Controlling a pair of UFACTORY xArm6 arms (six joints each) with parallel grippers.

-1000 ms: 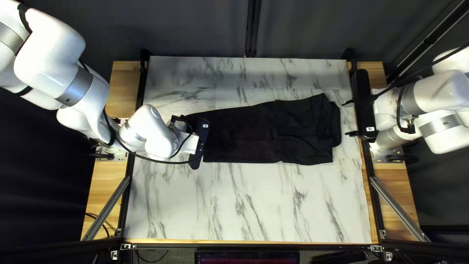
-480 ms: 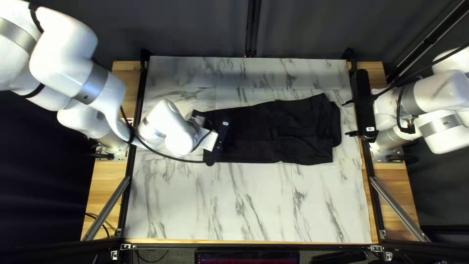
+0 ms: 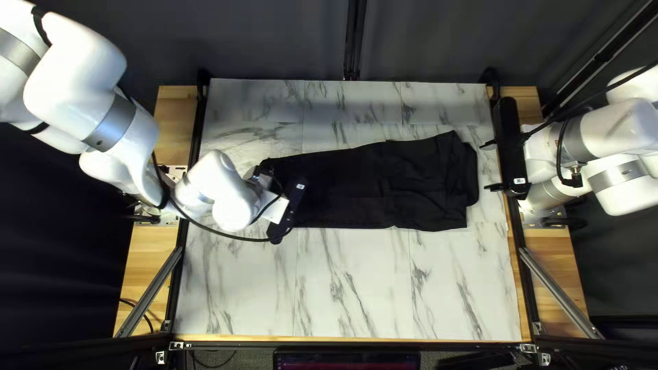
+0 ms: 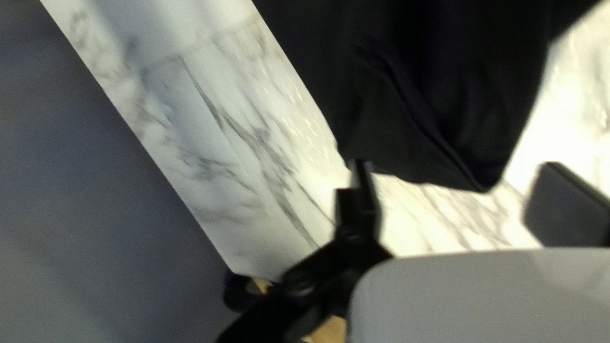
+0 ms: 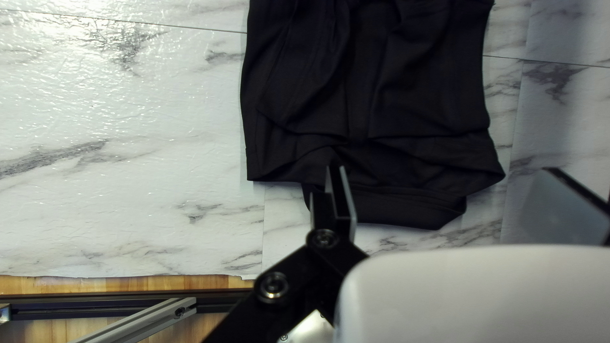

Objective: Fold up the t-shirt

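While right fingers [image 3: 492, 186] gape, t-shirt [image 3: 418, 181] — just ahead

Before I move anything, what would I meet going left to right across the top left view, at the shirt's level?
Left arm → black shirt → right gripper → right arm.

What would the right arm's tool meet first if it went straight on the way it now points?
The right tool would probably meet the black t-shirt first, at the end facing it. Its height is hard to judge, so it might pass above instead.
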